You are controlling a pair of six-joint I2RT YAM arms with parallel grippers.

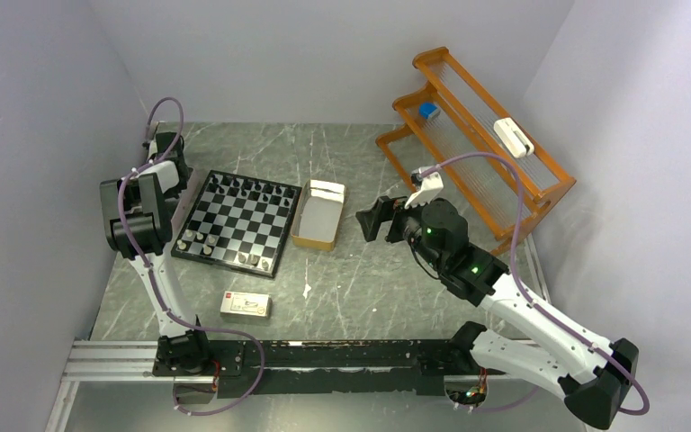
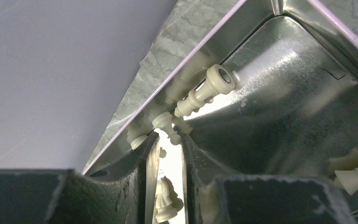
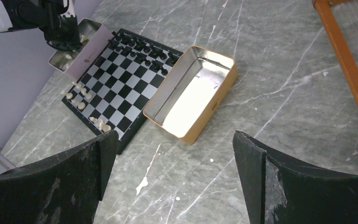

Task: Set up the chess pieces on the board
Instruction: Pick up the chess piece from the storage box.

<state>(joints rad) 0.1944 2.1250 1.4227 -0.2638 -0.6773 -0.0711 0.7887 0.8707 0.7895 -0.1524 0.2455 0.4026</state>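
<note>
The board (image 1: 238,220) (image 3: 116,88) lies left of centre. Black chess pieces (image 1: 252,189) (image 3: 144,49) line its far rows, and a few white ones (image 1: 196,241) (image 3: 79,95) stand along its near left edge. My left gripper (image 2: 170,136) (image 3: 67,39) reaches down into a shiny metal tin (image 2: 279,93) (image 3: 93,51) beside the board. Its jaws stand close together with a narrow gap. A white knight (image 2: 168,200) sits in that gap and a white pawn (image 2: 165,123) lies at the tips; I cannot see whether either is pressed. My right gripper (image 1: 369,219) (image 3: 175,154) hangs open and empty above the table.
An empty tan box (image 1: 318,216) (image 3: 214,102) lies right of the board. A small white-and-red carton (image 1: 246,306) rests near the front. An orange rack (image 1: 477,144) stands at the back right. More white pieces (image 2: 205,91) lie loose in the tin.
</note>
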